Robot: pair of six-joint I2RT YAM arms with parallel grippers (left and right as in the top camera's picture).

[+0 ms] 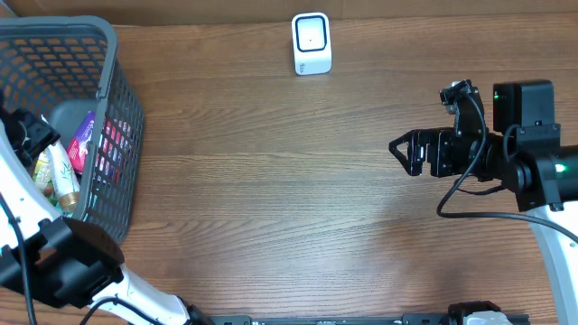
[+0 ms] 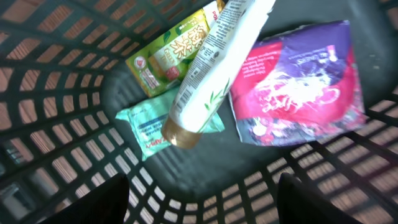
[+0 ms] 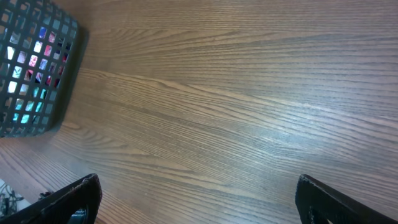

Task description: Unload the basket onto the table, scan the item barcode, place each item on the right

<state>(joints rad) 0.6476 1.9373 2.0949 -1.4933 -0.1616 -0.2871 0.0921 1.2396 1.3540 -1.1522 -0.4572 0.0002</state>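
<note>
My left gripper [image 2: 205, 205] hangs open inside the dark grey mesh basket [image 1: 113, 108], nothing between its fingers. Below it lie a white tube with a gold cap [image 2: 211, 68], a green packet [image 2: 168, 53], a teal packet [image 2: 149, 127] and a purple and pink bag [image 2: 298, 84]. The tube rests across the green and teal packets. In the overhead view the left gripper [image 1: 34, 135] is over the basket's left part. The white scanner [image 1: 312, 43] stands at the table's back edge. My right gripper [image 1: 402, 152] is open over bare wood at the right.
The basket's walls close in around the left gripper. The wooden table [image 1: 271, 199] stretches between basket and right arm. From the right wrist, the basket [image 3: 34, 68] shows at the far left.
</note>
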